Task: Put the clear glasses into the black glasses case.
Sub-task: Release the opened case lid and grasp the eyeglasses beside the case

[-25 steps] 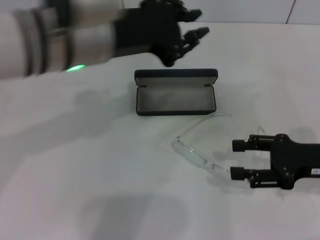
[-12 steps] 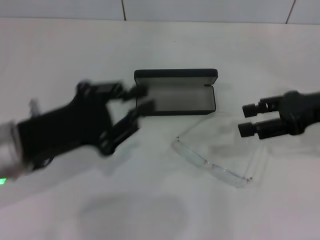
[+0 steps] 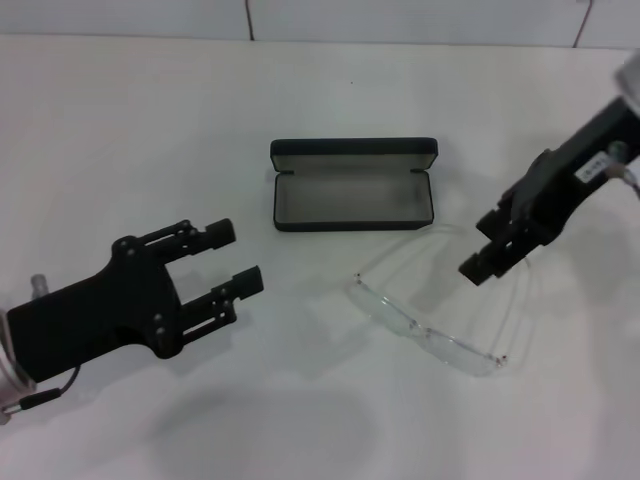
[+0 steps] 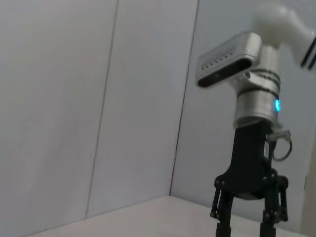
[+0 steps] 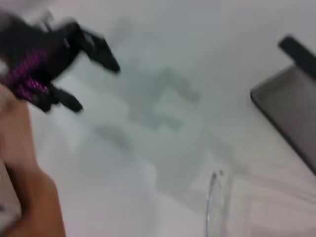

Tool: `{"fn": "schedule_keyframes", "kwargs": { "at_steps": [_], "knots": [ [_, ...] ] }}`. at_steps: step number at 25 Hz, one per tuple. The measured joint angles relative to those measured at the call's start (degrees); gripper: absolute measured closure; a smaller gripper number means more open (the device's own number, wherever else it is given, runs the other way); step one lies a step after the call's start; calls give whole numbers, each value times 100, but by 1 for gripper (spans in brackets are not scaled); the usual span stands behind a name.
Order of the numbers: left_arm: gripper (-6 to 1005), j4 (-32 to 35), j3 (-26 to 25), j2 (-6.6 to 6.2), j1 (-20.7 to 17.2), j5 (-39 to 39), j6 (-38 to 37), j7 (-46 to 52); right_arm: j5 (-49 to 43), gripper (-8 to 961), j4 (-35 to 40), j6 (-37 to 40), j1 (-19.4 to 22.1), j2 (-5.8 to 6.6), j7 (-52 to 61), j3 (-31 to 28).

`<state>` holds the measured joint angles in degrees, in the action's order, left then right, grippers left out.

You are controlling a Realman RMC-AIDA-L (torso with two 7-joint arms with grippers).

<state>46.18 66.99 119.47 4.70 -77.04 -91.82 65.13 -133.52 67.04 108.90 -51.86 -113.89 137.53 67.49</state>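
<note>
The black glasses case (image 3: pixel 352 186) lies open on the white table (image 3: pixel 120 130), its grey lining bare. The clear glasses (image 3: pixel 425 305) rest unfolded on the table at the case's 5 o'clock, outside it. The left gripper (image 3: pixel 230 262), at the case's 8 o'clock, has its 2 fingers spread, holding nothing. The right gripper (image 3: pixel 484 258) hangs above the glasses; whether its fingers are parted I cannot tell from the head view. Only the left wrist view shows it upright with fingers apart (image 4: pixel 244 217).

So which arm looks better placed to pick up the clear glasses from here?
Probably the right. The right gripper hangs just above the clear glasses, beside the open black glasses case. The left gripper, open, sits farther off across the table.
</note>
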Motion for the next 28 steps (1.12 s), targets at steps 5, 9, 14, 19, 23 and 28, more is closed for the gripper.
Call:
{"fn": "schedule_keyframes", "kwargs": {
  "at_steps": [5,9,14,19,23,28],
  "knots": [
    [395,-207,-26,-13,57,-133,14,-646,-526,233,-60,188,-544,-133,550,500],
    [354,-251,-248,-42,91,-588,37,-924,-695,233,-318,23,-874,-214,863,1101],
    [361,-284,-775,-8,173,-1169,73,-905,-608,233,-464,-327,-940,-230,1169,1764],
    [361,-423,-814,4,266,-1182,84,-946,-252,232,-621,-676,-949,-230,1462,2390],
    [361,-498,-820,0,341,-1182,156,-950,-58,232,-781,-1181,-980,-230,1799,2965],
    [361,-522,-823,5,361,-1182,248,-956,249,232,-949,-1616,-1033,-229,2024,3452]
  ]
}}
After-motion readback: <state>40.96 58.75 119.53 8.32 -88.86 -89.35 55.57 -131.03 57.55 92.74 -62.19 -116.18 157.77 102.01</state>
